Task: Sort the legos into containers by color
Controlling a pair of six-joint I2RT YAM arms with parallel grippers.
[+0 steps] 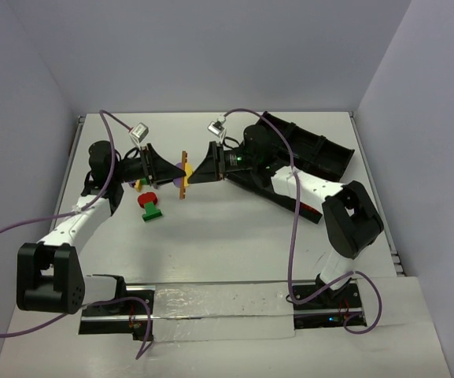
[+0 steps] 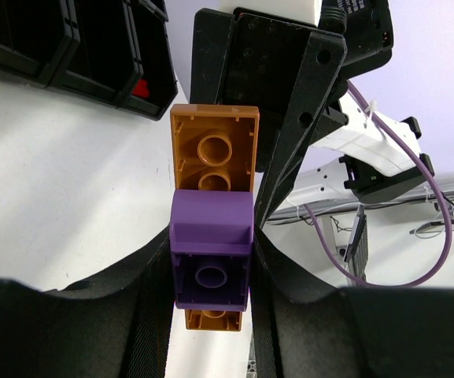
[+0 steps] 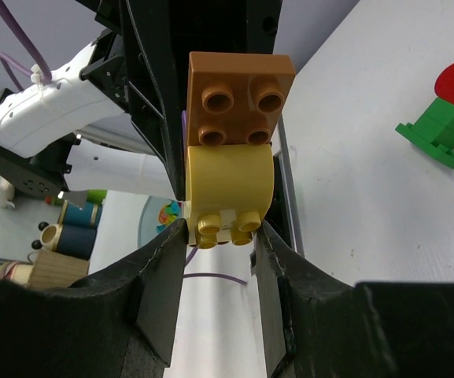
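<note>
The left tool (image 1: pixel 173 169) and the right tool (image 1: pixel 197 171) stand nose to nose. The brick stack (image 1: pixel 183 175) is squeezed between them, so neither tool can go straight ahead. Behind the right tool lies the black tray (image 1: pixel 321 153), and its walls block the way there. Below the left tool, on its near side, a red and green brick pile (image 1: pixel 150 206) and a small yellow bit (image 1: pixel 139 186) sit on the counter (image 1: pixel 234 236). On the near side of the right tool, the wide white counter is open room to pass.
</note>
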